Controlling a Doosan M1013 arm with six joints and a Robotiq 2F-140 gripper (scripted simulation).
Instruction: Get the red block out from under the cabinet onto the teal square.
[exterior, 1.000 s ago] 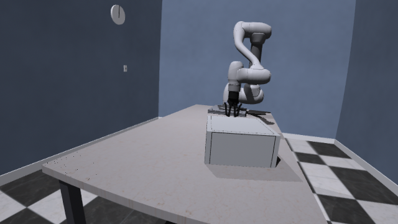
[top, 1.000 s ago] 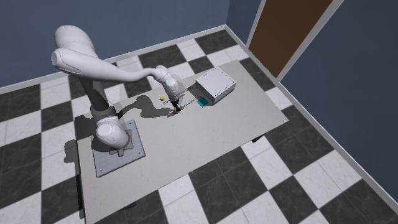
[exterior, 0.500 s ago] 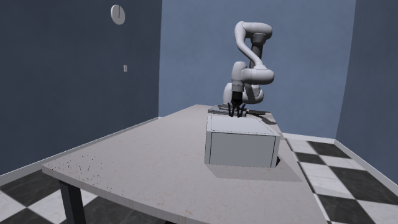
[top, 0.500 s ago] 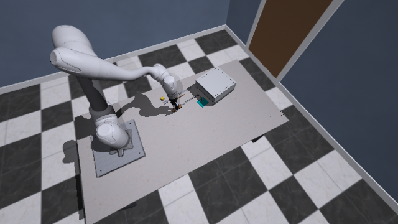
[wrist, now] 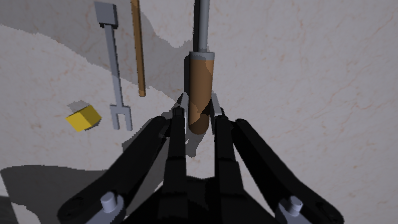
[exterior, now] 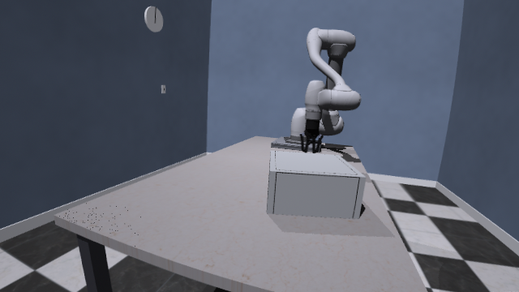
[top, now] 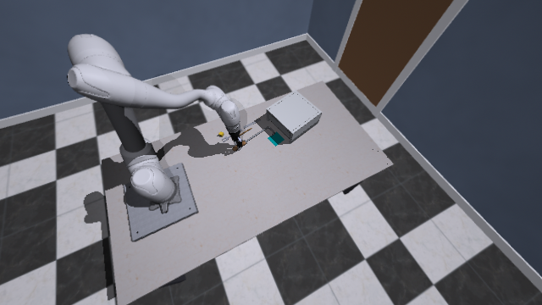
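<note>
Hand grips tool handle near cabinet

The hand (top: 238, 144) (exterior: 311, 151) (wrist: 199, 101) is closed most of the way, its fingers clamped on an orange-brown handle (wrist: 201, 82) over the desk (top: 254, 191) (exterior: 182, 203). In the wrist view, a yellow block (wrist: 83, 118), a grey forked tool (wrist: 115, 65) and a thin brown stick (wrist: 138, 47) lie left of the hand. In the top view, right of it stand the teal square (top: 275, 139) and the cabinet (top: 294, 113) (exterior: 316, 195). The red block is out of sight, so its place cannot be told.

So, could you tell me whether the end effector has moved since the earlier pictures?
Yes: in the exterior view, the end effector has shifted rightward against the cabinet.
</note>
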